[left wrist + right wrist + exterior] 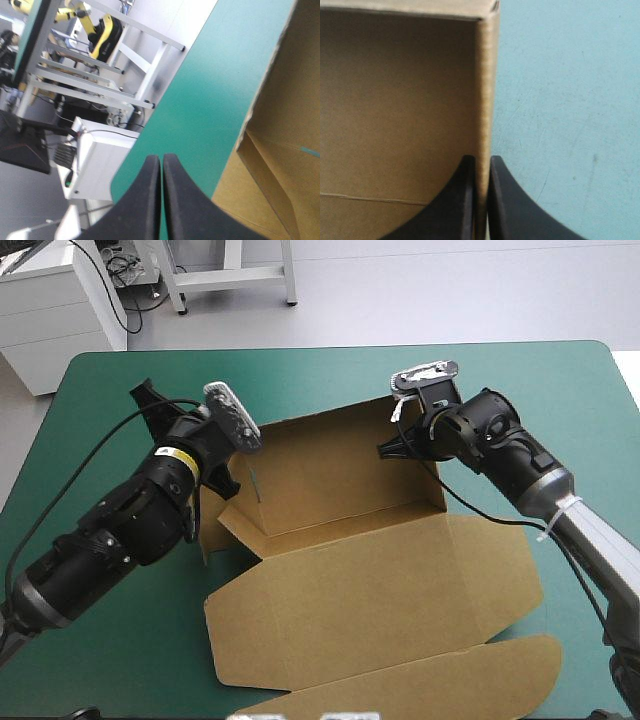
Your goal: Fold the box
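Note:
The brown box (330, 480) lies mid-table as a half-raised tray, its back and side walls up and its lid (380, 590) flat toward the near edge. My right gripper (392, 448) is at the box's right wall. In the right wrist view that wall (485, 90) runs up between the black fingers, so the right gripper (481, 167) is shut on it. My left gripper (228, 480) hovers at the box's left side. In the left wrist view the left gripper (161, 164) is shut with nothing between its fingers, and the box (280, 150) is beside it.
Bare teal-green cover (120, 640) surrounds the box, with wide strips at the far edge and along the left. The lid's rounded flap (450, 680) reaches close to the near edge. A white cabinet (55, 310) stands beyond the table's far left corner.

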Motion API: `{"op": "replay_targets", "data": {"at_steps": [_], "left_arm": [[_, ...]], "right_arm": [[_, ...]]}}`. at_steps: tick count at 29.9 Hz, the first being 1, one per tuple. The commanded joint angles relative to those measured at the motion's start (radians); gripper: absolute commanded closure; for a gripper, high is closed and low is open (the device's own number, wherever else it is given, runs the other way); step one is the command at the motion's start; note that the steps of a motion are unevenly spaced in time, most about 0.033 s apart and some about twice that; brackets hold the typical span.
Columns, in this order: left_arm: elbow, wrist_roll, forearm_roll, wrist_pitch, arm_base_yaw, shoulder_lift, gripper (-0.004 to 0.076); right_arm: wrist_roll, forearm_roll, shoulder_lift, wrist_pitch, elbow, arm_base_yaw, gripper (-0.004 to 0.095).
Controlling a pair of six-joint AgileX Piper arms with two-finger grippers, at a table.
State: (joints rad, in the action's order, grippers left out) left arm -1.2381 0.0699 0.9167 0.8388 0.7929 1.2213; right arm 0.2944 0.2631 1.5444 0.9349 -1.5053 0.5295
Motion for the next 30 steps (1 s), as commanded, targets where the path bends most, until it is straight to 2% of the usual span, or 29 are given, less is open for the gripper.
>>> {"op": "replay_targets", "data": {"at_steps": [1,6,9,13,19,24,28,30], "left_arm": [[-0.036,0.016,-0.145,-0.124,-0.141,-0.050,0.0725],[-0.028,-0.026,-0.395,-0.191,-0.326,-0.099,0.0725],[0.010,-0.102,-0.494,-0.193,-0.372,-0.145,0.0729],[0.118,-0.118,-0.576,-0.215,-0.379,-0.227,0.0731],[0.379,-0.118,-0.710,-0.332,-0.379,-0.423,0.0731],[0.559,-0.118,-0.736,-0.355,-0.379,-0.620,0.0731],[0.631,-0.116,-0.799,-0.353,-0.379,-0.752,0.0731],[0.648,-0.116,-0.832,-0.336,-0.381,-0.806,0.0731]], "right_arm": [[-0.059,-0.039,-0.034,-0.026,-0.053,-0.052,0.0928],[-0.137,-0.141,-0.002,0.004,-0.062,-0.171,0.0928],[-0.184,-0.192,0.044,0.032,-0.083,-0.237,0.0928],[-0.253,-0.263,0.128,0.052,-0.130,-0.296,0.0928],[-0.288,-0.263,0.282,0.063,-0.214,-0.307,0.0928],[-0.294,-0.263,0.394,0.069,-0.242,-0.307,0.0928],[-0.342,-0.263,0.451,0.137,-0.242,-0.307,0.0928],[-0.362,-0.263,0.465,0.215,-0.242,-0.307,0.0928]]}}
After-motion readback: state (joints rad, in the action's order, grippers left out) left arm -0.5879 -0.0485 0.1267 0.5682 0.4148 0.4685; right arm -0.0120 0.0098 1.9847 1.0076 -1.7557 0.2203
